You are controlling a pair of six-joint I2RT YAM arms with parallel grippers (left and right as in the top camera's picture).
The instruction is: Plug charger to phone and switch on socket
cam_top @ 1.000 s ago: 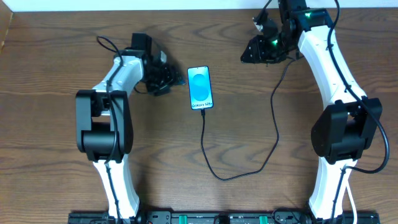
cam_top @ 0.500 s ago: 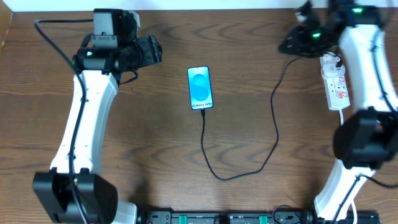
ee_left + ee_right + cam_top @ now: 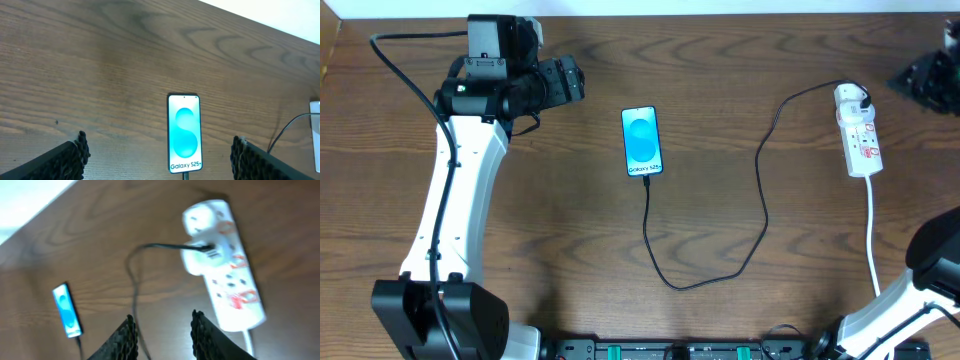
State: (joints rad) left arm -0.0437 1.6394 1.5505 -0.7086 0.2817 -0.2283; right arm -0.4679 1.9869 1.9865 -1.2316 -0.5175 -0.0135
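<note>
Black charger [image 3: 765, 215] linking phone [image 3: 642, 141] and socket [image 3: 858, 140], left gripper [image 3: 572, 82] spread wide

Probably a robotics lab: wood-grain table [image 3: 570, 240], two mounted arms [image 3: 450, 200] [image 3: 930, 265].

A brown table [image 3: 570, 230] with dark, streaky wood grain fills the view, a pale white strip [image 3: 620, 8] runs beyond its far edge, and a black rail [image 3: 650, 351] with small green parts lines its near edge.
</note>
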